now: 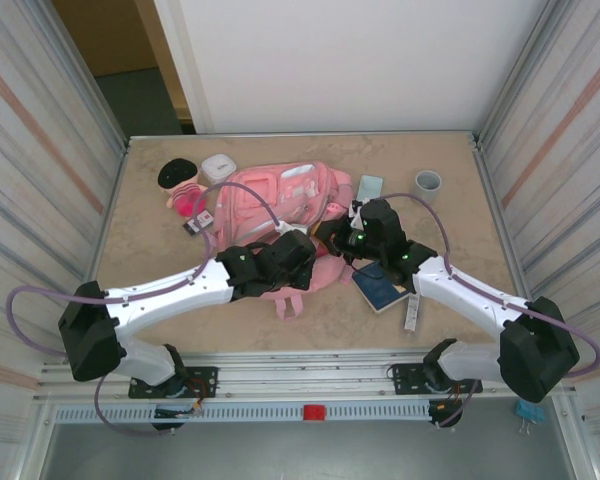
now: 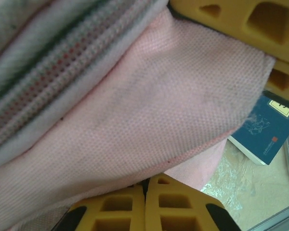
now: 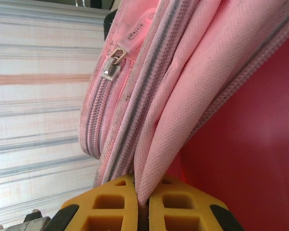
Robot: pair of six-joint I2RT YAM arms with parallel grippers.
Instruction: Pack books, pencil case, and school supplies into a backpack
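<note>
We find the backpack [image 1: 280, 195] lying mid-bench towards the far edge and judge it soft, limp and light, best taken by its zip-side rim, where the right gripper [image 3: 143, 192] pinches a fabric fold and the left gripper [image 2: 145, 192] is pressed together at the flap, hold unconfirmed.

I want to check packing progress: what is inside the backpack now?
Through the mouth of the backpack, red lining shows. Deeper inside is covered by pink fabric, so contents cannot be seen. The book lies outside, on the table.
</note>
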